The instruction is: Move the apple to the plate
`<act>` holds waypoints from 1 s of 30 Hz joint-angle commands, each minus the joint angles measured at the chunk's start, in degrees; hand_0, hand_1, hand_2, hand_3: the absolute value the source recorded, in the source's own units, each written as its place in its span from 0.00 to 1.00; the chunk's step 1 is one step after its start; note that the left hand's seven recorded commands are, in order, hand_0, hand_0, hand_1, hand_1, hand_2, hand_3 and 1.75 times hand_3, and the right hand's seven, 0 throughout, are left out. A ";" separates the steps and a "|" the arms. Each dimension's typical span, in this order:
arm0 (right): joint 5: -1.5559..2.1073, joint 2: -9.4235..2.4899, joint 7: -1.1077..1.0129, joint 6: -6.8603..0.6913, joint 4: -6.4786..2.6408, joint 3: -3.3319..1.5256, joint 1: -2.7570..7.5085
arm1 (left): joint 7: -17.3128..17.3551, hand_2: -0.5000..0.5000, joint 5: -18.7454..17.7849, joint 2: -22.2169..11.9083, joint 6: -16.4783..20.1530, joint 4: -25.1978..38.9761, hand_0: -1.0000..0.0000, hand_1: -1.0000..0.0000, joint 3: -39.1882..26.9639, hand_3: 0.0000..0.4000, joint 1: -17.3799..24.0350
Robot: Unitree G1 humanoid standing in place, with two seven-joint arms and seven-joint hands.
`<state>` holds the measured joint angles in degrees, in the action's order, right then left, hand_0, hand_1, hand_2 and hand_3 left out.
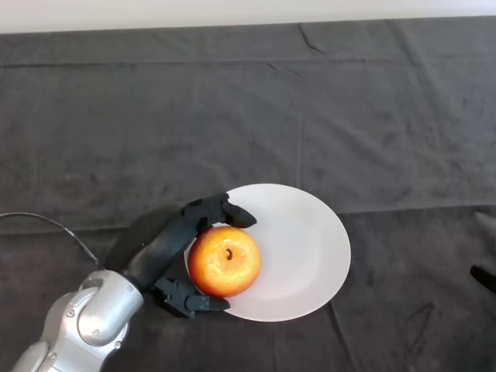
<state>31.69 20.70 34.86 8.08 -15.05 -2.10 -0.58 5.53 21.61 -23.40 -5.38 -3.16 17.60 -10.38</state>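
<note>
From the head view, the left hand (pixel 174 246) has its fingers and thumb curled round the apple (pixel 224 261), gripping it at the left edge of the white plate (pixel 310 248), which lies on the dark-clothed counter (pixel 248 116).

A red-and-yellow apple (pixel 224 261), a plain white plate (pixel 306 248), a black hand (pixel 174 242), and a dark grey cloth (pixel 232 108).
</note>
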 commanded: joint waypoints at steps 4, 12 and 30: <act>1.40 -2.07 -0.24 -2.32 -2.03 0.32 1.65 | 1.36 0.50 0.09 -2.11 0.15 -2.70 1.00 1.00 -0.08 0.00 -2.64; 1.39 -2.08 -0.24 -2.32 -2.03 0.33 1.65 | 1.95 0.50 -2.75 -2.31 2.14 -1.57 1.00 1.00 -4.18 0.00 -4.89; 1.23 -2.19 -0.36 -2.41 -1.99 0.51 1.66 | -4.92 0.50 -12.03 -2.25 4.21 -0.84 1.00 1.00 -21.19 0.00 -8.60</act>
<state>31.69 20.69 34.84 8.08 -15.05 -2.09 -0.58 1.23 10.15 -23.78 -1.81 -3.15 -2.68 -15.06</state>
